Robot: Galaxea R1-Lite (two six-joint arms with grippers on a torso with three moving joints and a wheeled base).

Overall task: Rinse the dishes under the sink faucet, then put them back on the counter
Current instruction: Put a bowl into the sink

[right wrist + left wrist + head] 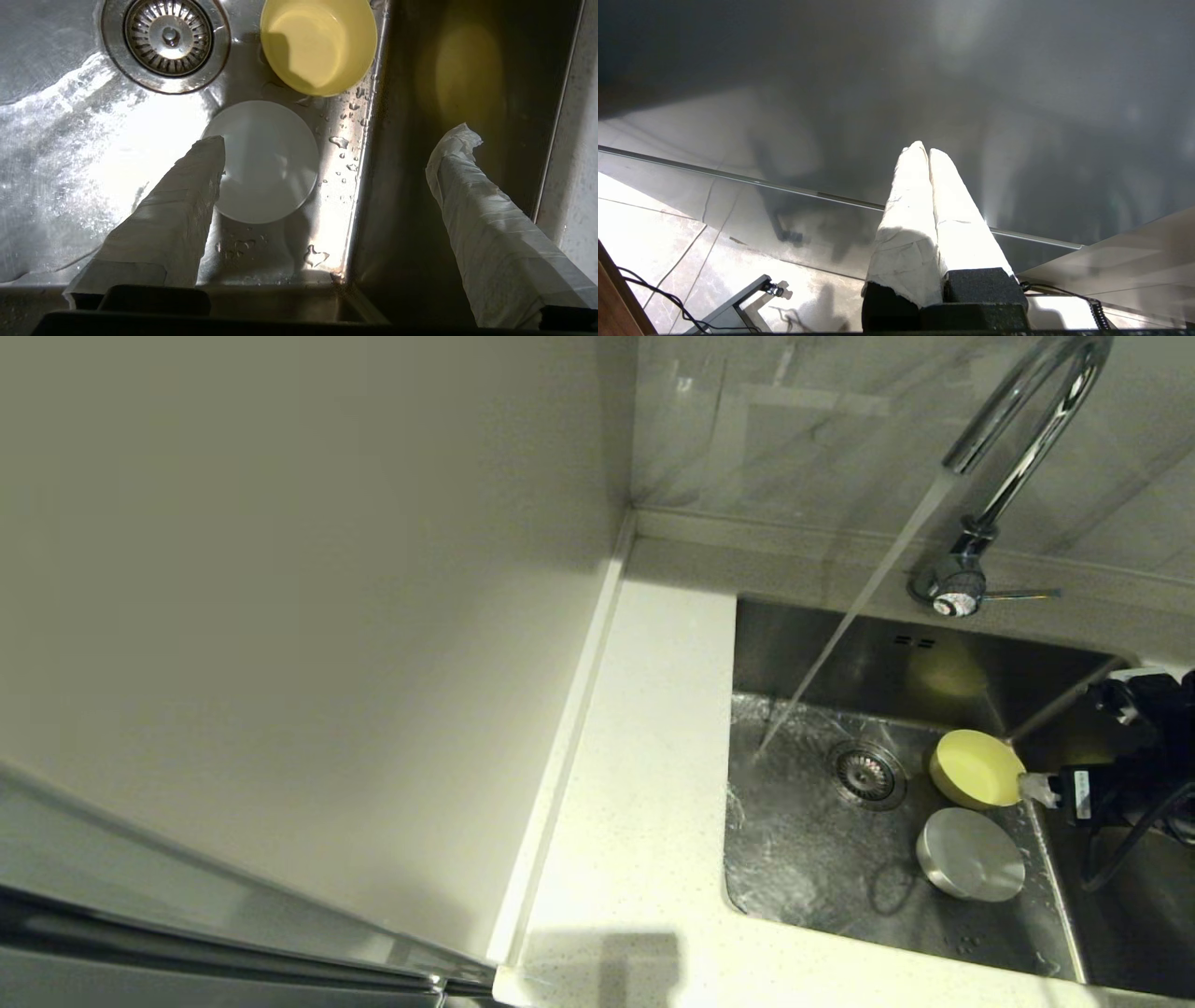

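Observation:
Two dishes lie on the floor of the sink point(803, 868) at its right side. A pale yellow bowl point(976, 767) point(317, 44) sits open side up beside the drain strainer point(866, 773) point(169, 39). A white bowl point(971, 854) point(268, 163) lies just nearer to me. Water streams from the faucet point(1018, 439) onto the sink floor left of the strainer, away from both bowls. My right gripper point(1074, 747) point(334, 144) hangs open above the sink's right edge and holds nothing. One finger point(187, 196) overlaps the white bowl's rim. My left gripper point(928, 150) is shut and empty, parked low.
The counter point(644, 756) runs along the sink's left side and front, with a raised edge strip against a beige wall panel point(280, 616). The faucet's thin lever point(1022, 594) points right. The steep right wall of the sink point(411, 186) stands between my right fingers.

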